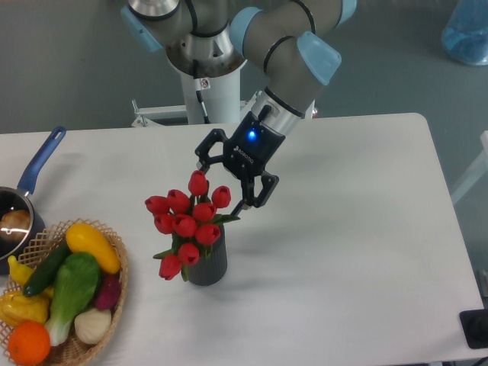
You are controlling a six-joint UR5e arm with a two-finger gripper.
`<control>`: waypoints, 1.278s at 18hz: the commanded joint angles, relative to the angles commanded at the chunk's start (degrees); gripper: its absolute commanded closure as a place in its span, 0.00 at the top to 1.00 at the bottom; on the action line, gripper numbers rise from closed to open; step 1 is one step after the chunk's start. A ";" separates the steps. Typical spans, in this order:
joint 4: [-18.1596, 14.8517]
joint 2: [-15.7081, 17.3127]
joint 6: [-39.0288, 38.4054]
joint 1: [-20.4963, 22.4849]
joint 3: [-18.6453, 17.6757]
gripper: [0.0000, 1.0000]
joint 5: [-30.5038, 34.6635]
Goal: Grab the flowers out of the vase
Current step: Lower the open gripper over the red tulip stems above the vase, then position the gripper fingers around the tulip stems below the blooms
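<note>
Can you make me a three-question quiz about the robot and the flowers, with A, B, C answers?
1. Where are the flowers?
A. in the vase
B. in the wicker basket
C. lying on the table

2. What colour are the tulip buds?
A. yellow
B. red
C. white

3. How is the gripper?
A. shut on the vase
B. shut on the saucepan
C. open

Answers:
1 A, the stems go down into the dark ribbed vase.
2 B, every bud is red.
3 C, its fingers are spread beside the top buds.
</note>
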 joint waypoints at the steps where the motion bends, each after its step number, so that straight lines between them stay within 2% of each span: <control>1: 0.00 -0.17 0.00 0.00 0.09 1.00 0.00; 6: 0.44 -0.44 -1.84 0.00 1.05 1.00 0.00; 9: 1.84 -1.23 -2.90 -0.18 1.06 1.00 0.00; 13: 3.42 -2.11 -2.81 -1.58 1.14 1.00 0.09; 23: 4.74 -2.99 -1.76 -3.52 1.76 1.00 0.00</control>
